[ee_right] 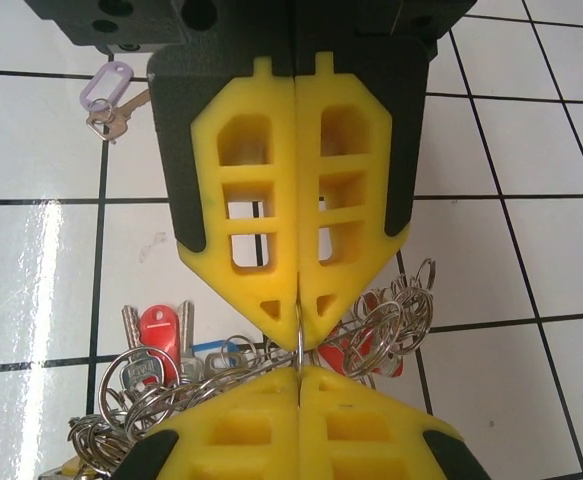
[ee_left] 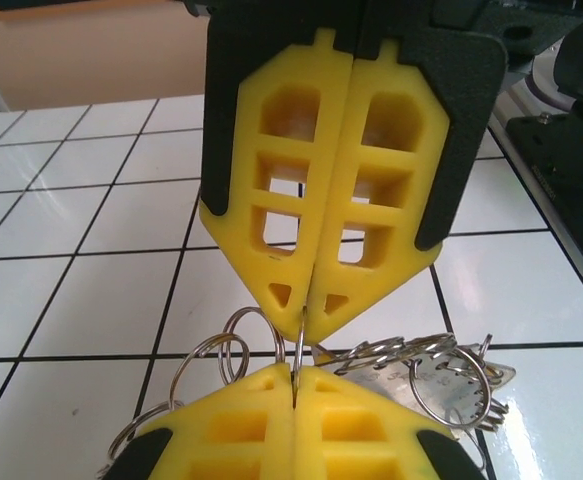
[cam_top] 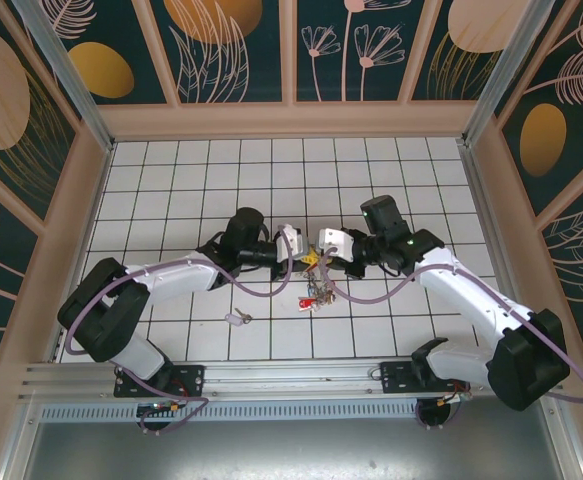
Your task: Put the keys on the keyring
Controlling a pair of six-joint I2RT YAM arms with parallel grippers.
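My two grippers meet tip to tip above the middle of the tiled floor, left gripper and right gripper. Both are shut on the keyring, which shows edge-on as a thin metal line between the yellow fingertips. In the right wrist view the keyring runs from my right gripper up into the opposite jaws. A bunch of keys with small split rings and red and blue tags hangs from it; the keys rest on the tiles. One loose key with a lilac tag lies apart.
The loose lilac-tagged key lies on the white tiles to the left of the bunch. Patterned walls enclose the floor at the back and sides. A metal rail runs along the near edge.
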